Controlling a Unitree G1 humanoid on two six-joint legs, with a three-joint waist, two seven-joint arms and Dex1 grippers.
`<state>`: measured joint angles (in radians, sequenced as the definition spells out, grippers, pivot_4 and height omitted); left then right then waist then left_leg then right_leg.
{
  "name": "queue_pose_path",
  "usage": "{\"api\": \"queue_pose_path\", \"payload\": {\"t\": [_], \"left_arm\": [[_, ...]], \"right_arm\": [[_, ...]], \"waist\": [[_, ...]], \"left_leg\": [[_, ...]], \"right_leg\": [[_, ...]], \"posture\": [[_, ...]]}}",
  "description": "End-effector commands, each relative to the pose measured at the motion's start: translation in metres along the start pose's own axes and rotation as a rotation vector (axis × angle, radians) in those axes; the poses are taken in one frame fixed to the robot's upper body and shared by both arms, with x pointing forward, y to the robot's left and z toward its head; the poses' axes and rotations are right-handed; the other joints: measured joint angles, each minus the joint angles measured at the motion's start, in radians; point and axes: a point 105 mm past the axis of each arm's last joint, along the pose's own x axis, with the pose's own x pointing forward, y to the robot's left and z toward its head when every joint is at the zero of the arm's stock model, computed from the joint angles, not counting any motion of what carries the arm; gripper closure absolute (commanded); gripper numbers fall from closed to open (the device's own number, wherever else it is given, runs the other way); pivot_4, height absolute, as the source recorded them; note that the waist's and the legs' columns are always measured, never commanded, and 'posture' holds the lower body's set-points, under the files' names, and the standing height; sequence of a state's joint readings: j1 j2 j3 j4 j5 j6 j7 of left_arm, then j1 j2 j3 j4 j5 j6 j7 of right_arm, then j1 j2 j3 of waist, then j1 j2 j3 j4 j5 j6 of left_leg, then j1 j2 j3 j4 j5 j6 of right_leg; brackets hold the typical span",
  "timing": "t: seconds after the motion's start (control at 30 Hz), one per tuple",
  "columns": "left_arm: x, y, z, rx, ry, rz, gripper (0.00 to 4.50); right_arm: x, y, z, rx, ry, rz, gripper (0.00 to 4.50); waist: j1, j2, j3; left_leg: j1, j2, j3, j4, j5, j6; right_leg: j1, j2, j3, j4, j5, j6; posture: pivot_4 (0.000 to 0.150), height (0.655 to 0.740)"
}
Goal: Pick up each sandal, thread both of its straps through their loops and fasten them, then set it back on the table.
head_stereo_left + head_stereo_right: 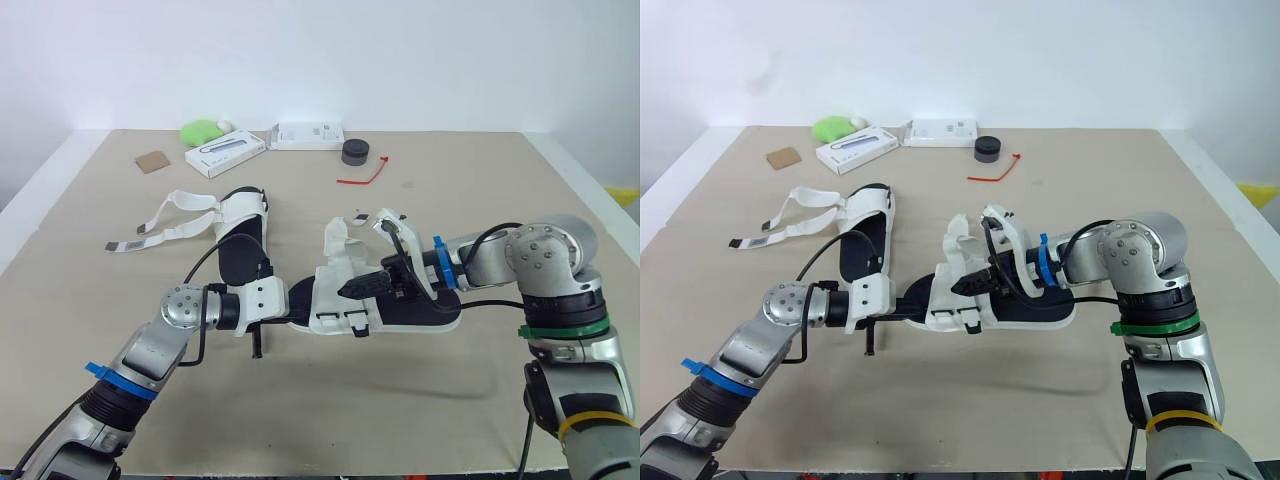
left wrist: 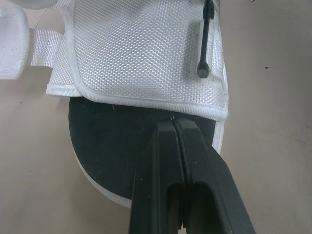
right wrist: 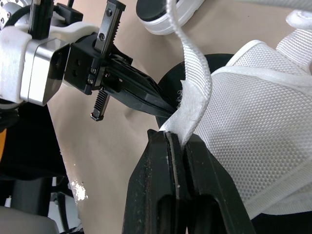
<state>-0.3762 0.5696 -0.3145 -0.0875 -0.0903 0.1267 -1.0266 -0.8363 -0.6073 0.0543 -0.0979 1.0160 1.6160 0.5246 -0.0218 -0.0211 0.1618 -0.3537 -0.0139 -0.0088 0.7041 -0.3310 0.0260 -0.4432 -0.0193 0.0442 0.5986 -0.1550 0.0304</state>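
Reaching inward from both sides with elbows bent and forearms low over the tabletop (image 1: 330, 420), left gripper (image 2: 174, 122) shut empty on top of the sandal's insole, right gripper (image 3: 170, 136) clamped on a strap (image 3: 197, 68).

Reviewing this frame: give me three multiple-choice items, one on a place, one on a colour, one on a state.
1. Where is the far sandal? A. flat on the table, robot's left side B. on the floor C. hanging off the edge
2. What colour is the cable tie? A. blue B. red C. yellow
3. What is the right gripper doing? A. hovering open B. shut on a box C. shut on a white strap
Key: 1 A, left of centre, straps spread; 2 B, red beside the black puck; 3 C, it pinches the strap while the left gripper rests empty on the near sandal.
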Motion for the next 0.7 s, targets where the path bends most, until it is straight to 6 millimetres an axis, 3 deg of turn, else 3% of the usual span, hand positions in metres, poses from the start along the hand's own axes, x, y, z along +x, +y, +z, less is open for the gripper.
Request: {"api": "queue_pose_path", "payload": {"t": [0.03,0.7], "left_arm": [[0.0,-0.0093,-0.0301,-0.071,0.11,-0.021,4.5],[0.0009,-0.0084,-0.0301,-0.072,0.111,-0.024,4.5]], "right_arm": [[-0.0074,0.0082,0.0043,-0.061,-0.033,-0.001,4.46],[-0.0066,0.0092,-0.0048,-0.121,-0.042,-0.026,4.46]], "waist": [[0.0,0.0,0.0],[0.0,0.0,0.0]], "left_leg": [[0.0,0.0,0.0,0.0,0.0,0.0],[0.001,-0.001,0.0,0.0,0.0,0.0]], "right_leg": [[0.0,0.0,0.0,0.0,0.0,0.0],[0.001,0.0,0.0,0.0,-0.001,0.001]], "posture": [[0.15,0.74],[0.15,0.74]]}}
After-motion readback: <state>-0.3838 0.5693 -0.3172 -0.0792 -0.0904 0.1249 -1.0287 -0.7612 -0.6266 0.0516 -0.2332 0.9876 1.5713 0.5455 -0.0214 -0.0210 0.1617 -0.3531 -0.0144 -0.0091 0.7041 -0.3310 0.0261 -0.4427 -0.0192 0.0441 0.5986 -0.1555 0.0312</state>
